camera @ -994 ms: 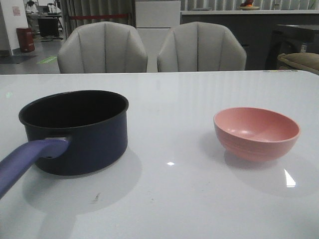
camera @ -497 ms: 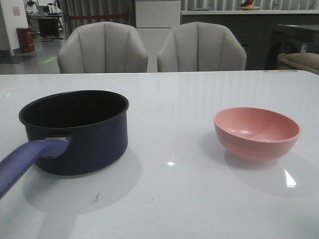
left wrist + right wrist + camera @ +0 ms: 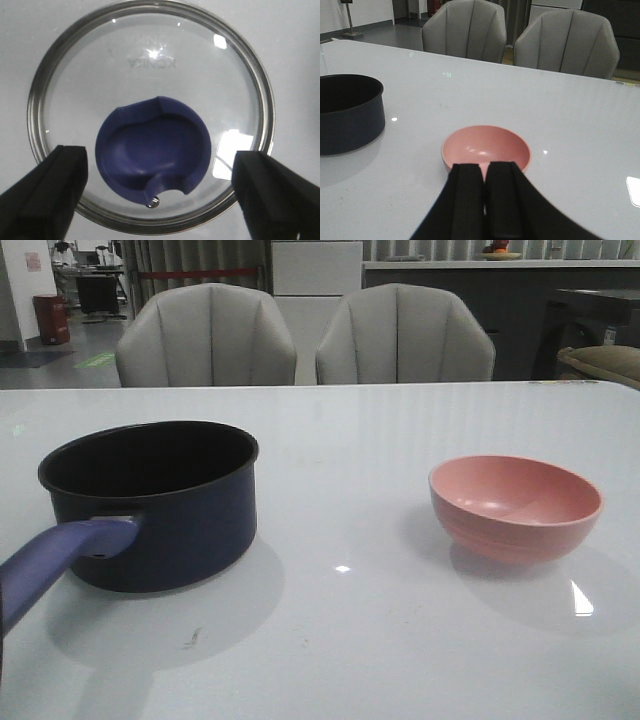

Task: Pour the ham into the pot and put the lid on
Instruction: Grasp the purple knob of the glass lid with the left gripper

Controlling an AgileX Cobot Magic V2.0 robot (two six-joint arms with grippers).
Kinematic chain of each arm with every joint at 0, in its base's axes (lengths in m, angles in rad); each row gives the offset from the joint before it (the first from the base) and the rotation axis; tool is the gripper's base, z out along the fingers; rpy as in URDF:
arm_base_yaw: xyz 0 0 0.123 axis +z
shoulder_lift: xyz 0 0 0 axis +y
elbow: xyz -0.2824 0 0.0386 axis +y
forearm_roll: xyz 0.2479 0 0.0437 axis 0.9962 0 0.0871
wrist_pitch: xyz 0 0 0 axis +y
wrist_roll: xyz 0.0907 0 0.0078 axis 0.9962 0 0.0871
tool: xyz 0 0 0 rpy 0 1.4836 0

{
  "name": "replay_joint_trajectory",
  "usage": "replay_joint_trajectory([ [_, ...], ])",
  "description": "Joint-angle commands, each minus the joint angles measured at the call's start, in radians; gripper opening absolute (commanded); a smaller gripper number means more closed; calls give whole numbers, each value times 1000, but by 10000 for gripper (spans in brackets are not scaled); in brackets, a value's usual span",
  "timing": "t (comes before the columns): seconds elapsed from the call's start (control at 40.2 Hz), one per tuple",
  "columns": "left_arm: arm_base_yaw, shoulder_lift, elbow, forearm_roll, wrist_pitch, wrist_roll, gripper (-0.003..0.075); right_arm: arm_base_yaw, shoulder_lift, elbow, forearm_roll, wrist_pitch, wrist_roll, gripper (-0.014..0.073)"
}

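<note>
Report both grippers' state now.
Left gripper: open, jaws wide either side of the lid knob, holding nothing.
Right gripper: shut, empty, near the pink bowl.

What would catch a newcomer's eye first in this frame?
The dark pot, uncovered, stands left on the white table; the pink bowl sits to its right. In the left wrist view, the glass lid with its blue knob lies below the open left gripper.

Navy pot [image 3: 150, 505] upright on white surface [image 3: 340, 640], black inside, purple-blue handle pointing toward camera, glass lid [image 3: 150, 120] lying flat, silver rim, blue notched knob up
</note>
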Motion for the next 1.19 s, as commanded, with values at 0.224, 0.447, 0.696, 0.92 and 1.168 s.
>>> replay_joint_trajectory([
  [0.224,2,-23,-30,0,-40,-15,610,0,9,-28,3,-84,-4,150],
  [0.447,2,24,-31,0,-33,-30,610,0,9,-28,3,-84,-4,150],
  [0.696,2,42,-31,0,-46,-32,606,0,9,-28,3,-84,-4,150],
  [0.92,2,42,-31,0,-49,-32,523,0,9,-28,3,-84,-4,150],
  [1.168,2,42,-31,0,-60,-32,341,0,9,-28,3,-84,-4,150],
])
